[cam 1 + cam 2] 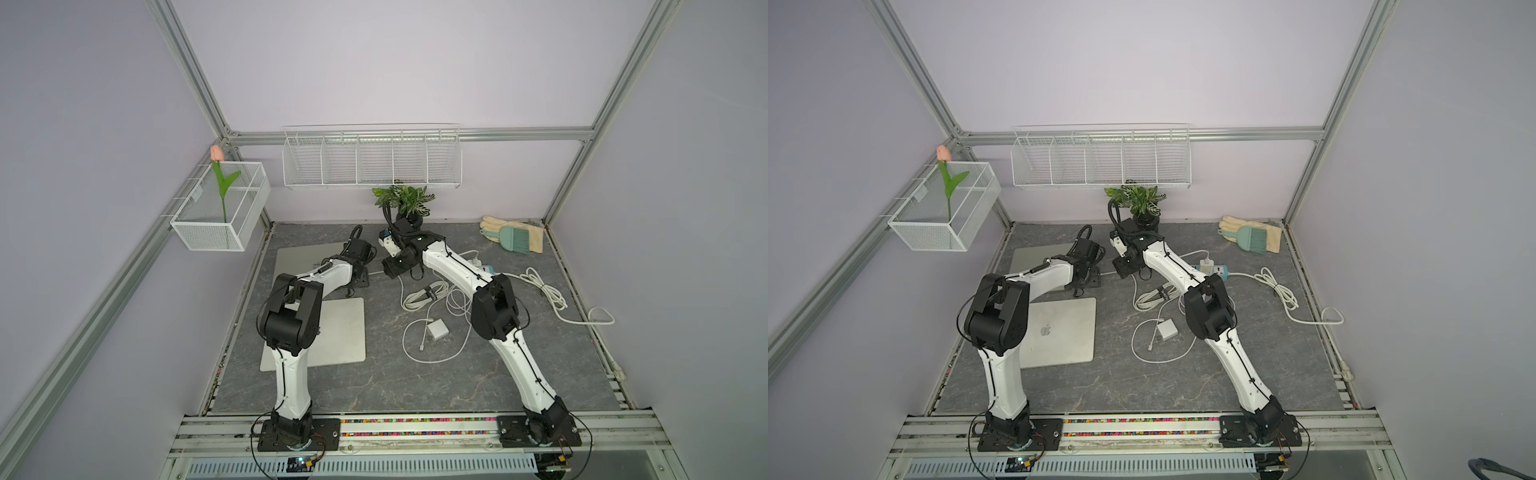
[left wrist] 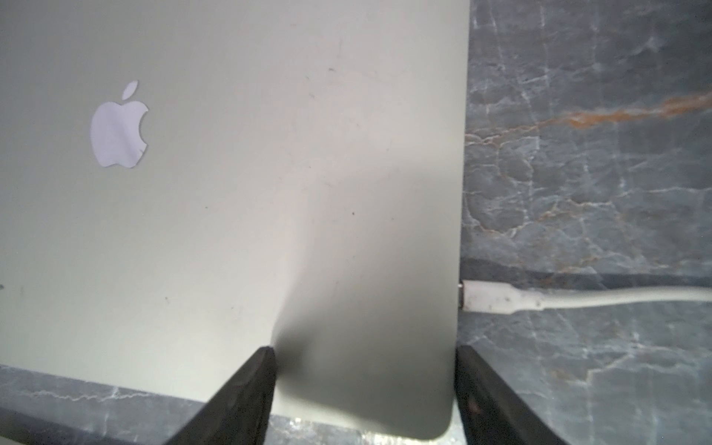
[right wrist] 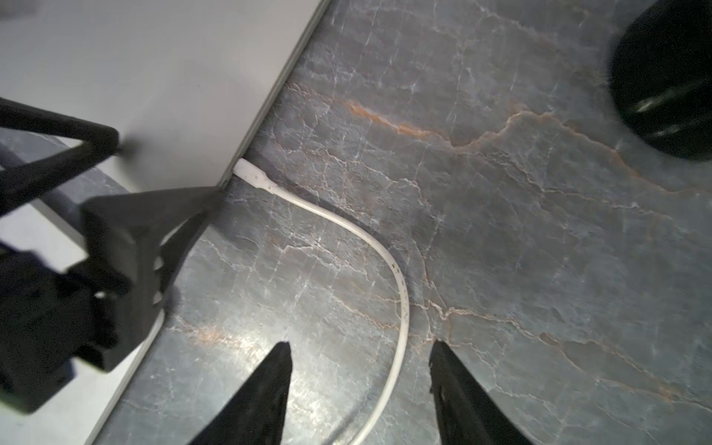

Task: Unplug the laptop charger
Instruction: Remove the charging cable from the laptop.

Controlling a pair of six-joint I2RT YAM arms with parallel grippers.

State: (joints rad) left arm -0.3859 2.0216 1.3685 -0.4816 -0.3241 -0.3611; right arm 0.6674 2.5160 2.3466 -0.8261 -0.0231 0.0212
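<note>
Right gripper [image 3: 360, 346], jaws parted with the white cable [image 3: 403, 308] between them, should close nearer the connector [image 3: 250, 175] ahead and pull straight out while the wide-open left gripper [image 2: 365, 348] steadies the laptop [image 2: 231, 192].

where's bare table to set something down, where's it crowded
Bare: the front strip of table between the near laptop and the front rail, and the front right corner, in front of the extension cord. Crowded: the middle, with coiled cables and charger brick.
</note>
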